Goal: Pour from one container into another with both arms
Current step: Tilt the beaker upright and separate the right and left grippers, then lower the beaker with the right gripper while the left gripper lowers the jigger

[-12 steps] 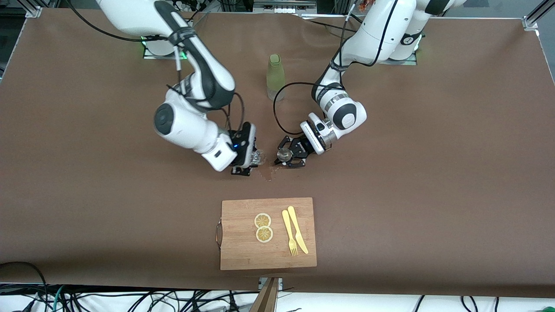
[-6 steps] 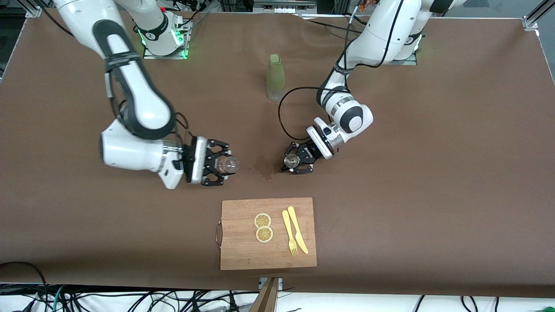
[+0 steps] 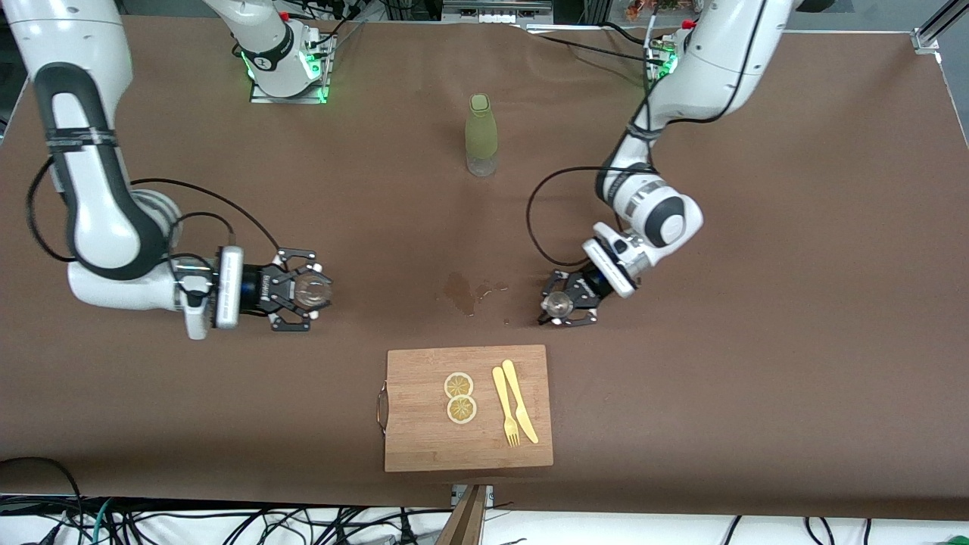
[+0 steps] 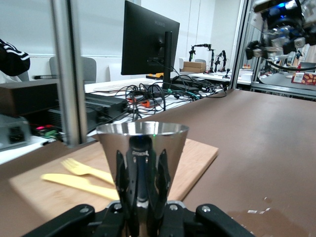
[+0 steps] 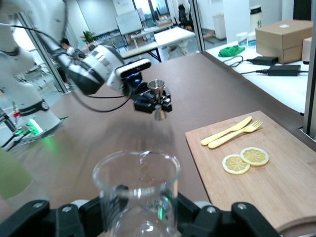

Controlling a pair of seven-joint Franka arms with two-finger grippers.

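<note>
While front view shows spill, wrist views reveal steel cup, glass beaker

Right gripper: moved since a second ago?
Yes. The right gripper, shut on the clear glass, has swung away from the wet spill toward the right arm's end of the table.
</note>
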